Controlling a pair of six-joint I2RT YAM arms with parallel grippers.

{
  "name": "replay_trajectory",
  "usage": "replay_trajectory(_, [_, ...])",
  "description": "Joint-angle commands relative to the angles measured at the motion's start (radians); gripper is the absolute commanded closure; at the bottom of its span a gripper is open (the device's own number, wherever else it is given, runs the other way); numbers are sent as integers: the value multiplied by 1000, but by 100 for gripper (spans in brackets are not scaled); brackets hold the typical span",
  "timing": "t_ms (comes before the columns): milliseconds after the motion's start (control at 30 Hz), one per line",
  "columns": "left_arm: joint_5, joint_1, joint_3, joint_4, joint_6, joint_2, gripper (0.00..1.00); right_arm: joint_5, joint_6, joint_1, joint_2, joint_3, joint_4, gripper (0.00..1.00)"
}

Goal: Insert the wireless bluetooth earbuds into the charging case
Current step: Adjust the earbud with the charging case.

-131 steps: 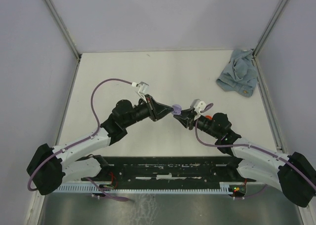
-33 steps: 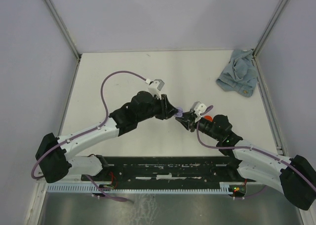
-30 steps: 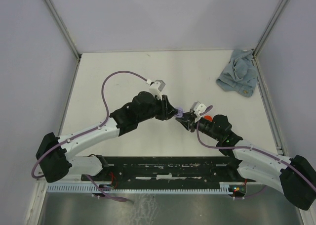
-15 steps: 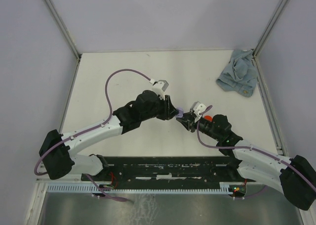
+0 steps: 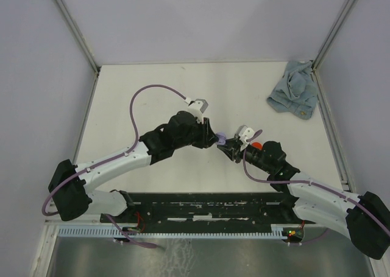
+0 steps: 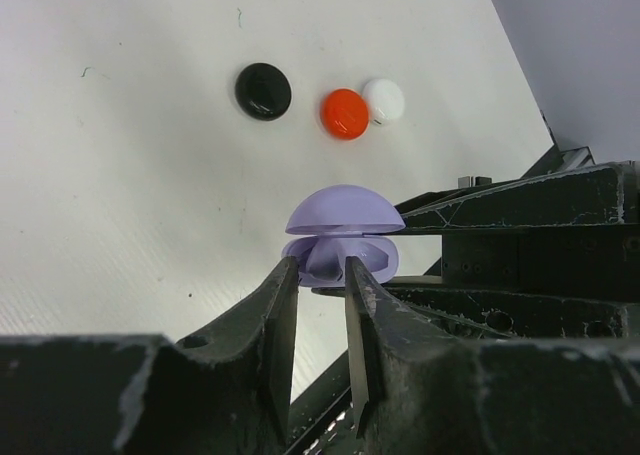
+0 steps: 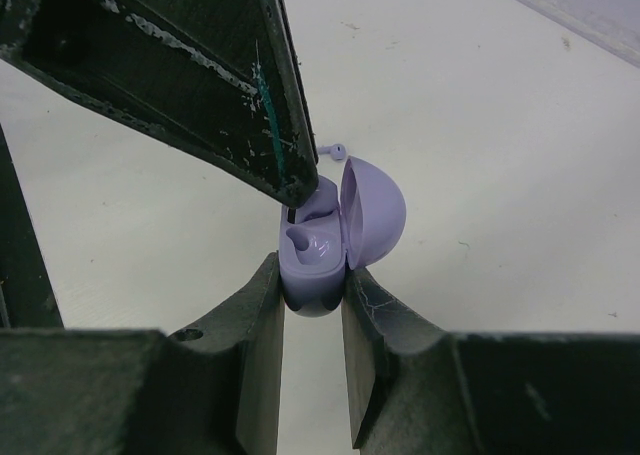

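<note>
My right gripper is shut on the lower half of the lilac charging case, which it holds off the table with its domed lid swung open. My left gripper reaches into the open case from the other side. Its fingers are slightly open at a lilac earbud that sits in the case mouth. A second lilac earbud lies on the table beyond the case. From above, both grippers meet at the case mid-table.
A black disc, a red disc and a white disc lie in a row on the white table. A crumpled blue cloth lies at the far right corner. Walls enclose the table on three sides.
My left arm has come down a little and turned, opening its fingers slightly. The right arm and the case have stayed put.
</note>
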Motion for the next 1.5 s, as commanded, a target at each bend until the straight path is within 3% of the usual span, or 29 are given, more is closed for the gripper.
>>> replay_trajectory(0, [37, -9, 62, 9, 52, 12, 68, -12, 4, 4, -12, 48, 63, 94])
replay_trajectory(367, [31, -21, 96, -35, 58, 66, 69, -15, 0, 4, -10, 48, 63, 94])
replay_trajectory(600, [18, -23, 106, -47, 82, 26, 84, 0, -11, 4, 2, 48, 59, 94])
replay_trajectory(767, [12, -23, 121, -70, 121, -20, 88, -4, -17, 5, 24, 52, 60, 94])
replay_trajectory(1100, [35, -22, 127, -65, 176, -62, 89, -10, -16, 4, 42, 53, 68, 94])
replay_trajectory(1467, [67, -23, 126, -49, 192, -3, 89, -18, -10, 4, 26, 48, 73, 94])
